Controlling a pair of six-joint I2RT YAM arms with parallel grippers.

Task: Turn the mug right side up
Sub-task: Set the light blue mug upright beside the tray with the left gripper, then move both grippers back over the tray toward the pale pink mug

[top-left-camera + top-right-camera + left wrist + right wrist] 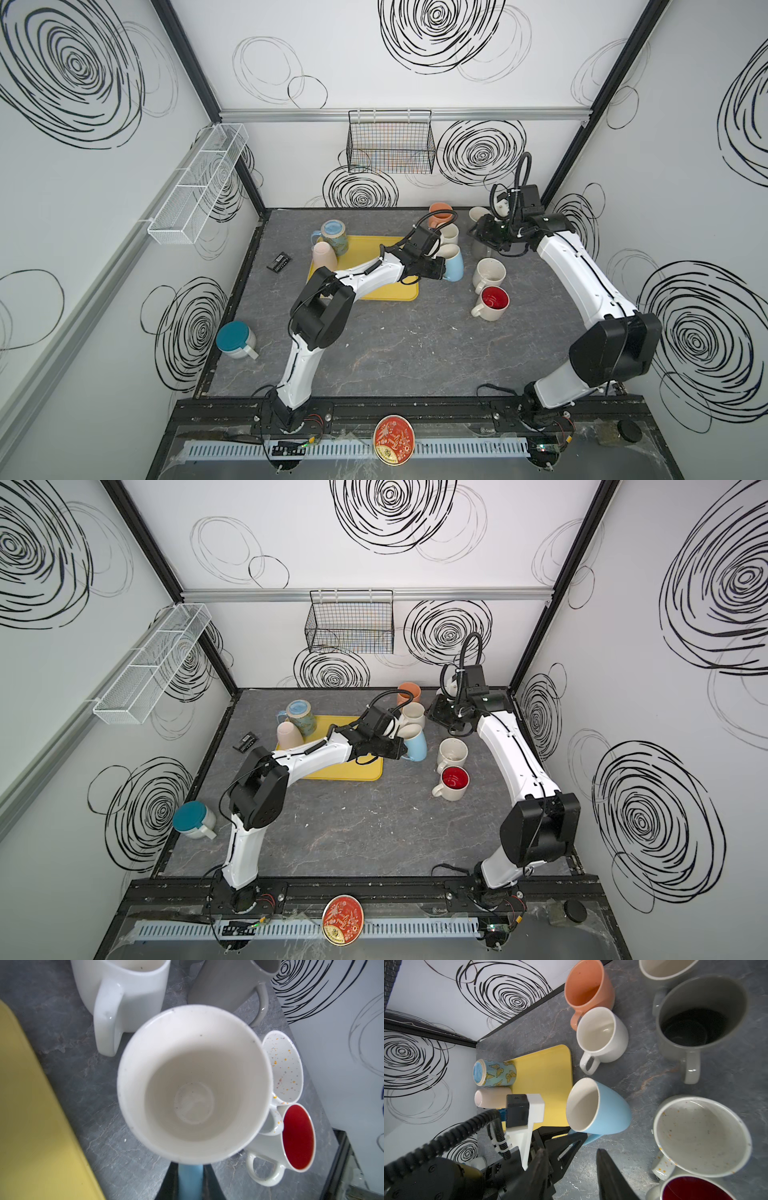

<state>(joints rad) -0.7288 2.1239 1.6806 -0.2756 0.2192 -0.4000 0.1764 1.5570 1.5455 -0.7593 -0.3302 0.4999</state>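
The light blue ceramic mug with a white inside (454,261) is tilted with its mouth upward over the grey stone-look table (395,345), just beside the yellow plastic tray (374,293) at the tray's 2 o'clock. The left gripper (441,272) is clamped on the mug's handle. A plain white mug (449,235) stands at its 12 o'clock and a speckled cream mug (490,272) at 3 o'clock. The right gripper (477,237), at 2 o'clock, has its fingers apart and holds nothing.

We count ten mugs (334,237) (325,257) (440,212) (451,235) (455,264) (477,215) (478,251) (490,272) (494,301) (235,338), one yellow tray (395,293), two wire baskets (199,183) (390,143), one small black device (278,262) and one round red tin (392,439).
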